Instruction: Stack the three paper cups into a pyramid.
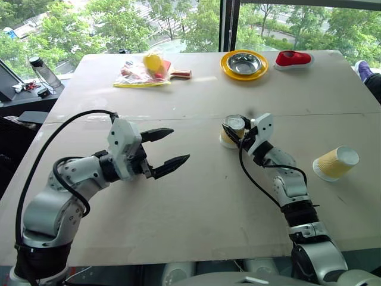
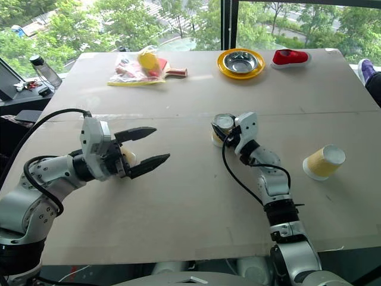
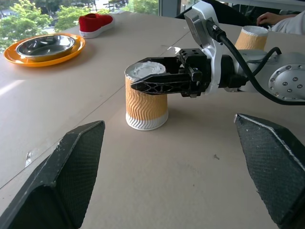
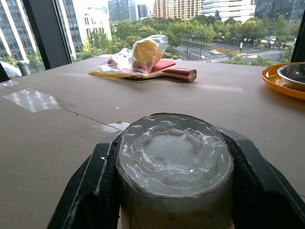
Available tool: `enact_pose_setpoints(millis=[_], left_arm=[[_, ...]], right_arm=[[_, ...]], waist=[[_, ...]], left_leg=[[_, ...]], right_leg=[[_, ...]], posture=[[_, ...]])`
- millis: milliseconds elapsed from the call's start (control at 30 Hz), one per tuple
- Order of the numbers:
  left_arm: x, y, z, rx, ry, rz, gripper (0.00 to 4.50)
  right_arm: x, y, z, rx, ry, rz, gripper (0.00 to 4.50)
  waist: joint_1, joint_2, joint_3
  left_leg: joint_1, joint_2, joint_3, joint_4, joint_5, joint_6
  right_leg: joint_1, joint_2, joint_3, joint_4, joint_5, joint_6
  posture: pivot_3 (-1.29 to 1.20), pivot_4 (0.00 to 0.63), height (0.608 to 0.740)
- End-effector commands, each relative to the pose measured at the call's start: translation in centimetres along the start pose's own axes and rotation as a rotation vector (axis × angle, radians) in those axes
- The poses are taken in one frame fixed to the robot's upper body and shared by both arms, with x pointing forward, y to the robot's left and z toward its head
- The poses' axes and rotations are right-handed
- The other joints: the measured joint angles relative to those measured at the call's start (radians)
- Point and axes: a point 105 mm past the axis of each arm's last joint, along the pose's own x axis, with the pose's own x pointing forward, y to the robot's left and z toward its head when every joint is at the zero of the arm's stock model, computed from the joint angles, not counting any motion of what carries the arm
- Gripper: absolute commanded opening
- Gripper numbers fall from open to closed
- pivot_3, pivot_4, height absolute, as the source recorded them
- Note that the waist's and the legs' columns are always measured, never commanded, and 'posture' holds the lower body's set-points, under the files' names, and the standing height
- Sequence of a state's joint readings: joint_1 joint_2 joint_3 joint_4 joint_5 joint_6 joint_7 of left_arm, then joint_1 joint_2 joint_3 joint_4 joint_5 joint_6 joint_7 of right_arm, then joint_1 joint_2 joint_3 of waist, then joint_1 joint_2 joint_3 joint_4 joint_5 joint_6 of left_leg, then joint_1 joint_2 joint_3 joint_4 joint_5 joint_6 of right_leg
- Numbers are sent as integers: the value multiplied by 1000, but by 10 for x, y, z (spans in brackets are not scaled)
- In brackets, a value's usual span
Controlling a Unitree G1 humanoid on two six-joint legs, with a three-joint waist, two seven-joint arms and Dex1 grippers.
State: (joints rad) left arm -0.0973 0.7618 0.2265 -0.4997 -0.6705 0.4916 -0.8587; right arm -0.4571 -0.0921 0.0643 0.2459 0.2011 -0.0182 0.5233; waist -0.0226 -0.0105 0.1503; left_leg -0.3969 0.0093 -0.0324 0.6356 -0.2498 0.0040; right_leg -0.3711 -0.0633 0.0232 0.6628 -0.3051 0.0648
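Wide tan table (image 1: 196, 196) by the windows, two arms working above it.
Right gripper (image 3: 143, 78) clamps an upside-down cup (image 3: 145, 102) mid-table; left gripper (image 1: 169, 149) gapes empty; another cup (image 1: 336, 163) lies near the right edge; right eye view shows a third cup (image 2: 127, 157) behind the left gripper.

cup (image 3: 146, 102): ribbed paper sides showing, base looking glossy
desk (image 1: 196, 196): lying matt, smooth
bowl (image 1: 244, 62): shining metal
fingers (image 3: 62, 176): showing textured black plastic
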Motion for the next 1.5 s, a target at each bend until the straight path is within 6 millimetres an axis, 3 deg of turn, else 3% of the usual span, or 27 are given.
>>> enact_pose_setpoints(millis=[33,300,533,700,733,833,1067,1333,1433,1500], left_arm=[[-6,1,11,37,-12,6,4500],[-15,5,17,36,-12,16,4500],[-12,0,17,22,-15,3,4500],[-7,-3,18,11,-26,-16,4500],[-6,-3,18,9,-29,-21,4500],[-3,-5,21,8,-41,-42,4500],[24,-21,38,-5,-84,-188,4500],[53,-31,46,-13,-126,-341,4500],[61,-34,44,-10,-128,-411,4500],[64,-34,44,-8,-132,-429,4500]], right_arm=[[9,17,14,-13,-39,80,2052],[21,45,13,29,-28,153,2052],[36,45,13,36,-41,130,2052],[33,40,21,24,-64,145,4259],[30,38,23,19,-70,152,4464],[20,33,32,-7,-93,154,4464],[-28,7,62,-177,-181,36,4464],[-114,-42,95,-429,-188,-383,4464],[-167,-65,103,-522,-146,-665,4464],[-180,-68,101,-536,-117,-724,4464]], waist=[[-4,0,0],[-20,0,0],[-19,0,0],[-19,0,0],[-19,0,0],[-18,0,0],[-13,-1,0],[-13,-1,0],[-9,-1,0],[-6,-1,0]], left_leg=[[0,0,0,0,0,0],[0,1,0,0,0,0],[0,1,0,0,0,0],[-1,1,1,0,1,-1],[-1,1,1,0,1,-1],[-2,1,1,0,1,-1],[-2,1,1,0,0,0],[-2,-2,1,1,1,-1],[-2,-1,1,1,1,-1],[-2,-1,1,1,1,-1]], right_leg=[[0,0,0,0,0,0],[-1,1,1,1,0,0],[-1,0,1,1,0,0],[-2,1,1,1,0,0],[-2,0,1,1,0,0],[-3,0,1,1,0,0],[-2,0,2,2,0,0],[-2,1,2,2,0,0],[-3,3,3,3,0,0],[-2,3,3,3,0,0]], posture=[[0,150,740],[0,150,740],[0,150,740],[0,150,740],[0,150,740],[0,150,740],[0,150,740],[0,150,740],[0,150,740],[0,150,740]])
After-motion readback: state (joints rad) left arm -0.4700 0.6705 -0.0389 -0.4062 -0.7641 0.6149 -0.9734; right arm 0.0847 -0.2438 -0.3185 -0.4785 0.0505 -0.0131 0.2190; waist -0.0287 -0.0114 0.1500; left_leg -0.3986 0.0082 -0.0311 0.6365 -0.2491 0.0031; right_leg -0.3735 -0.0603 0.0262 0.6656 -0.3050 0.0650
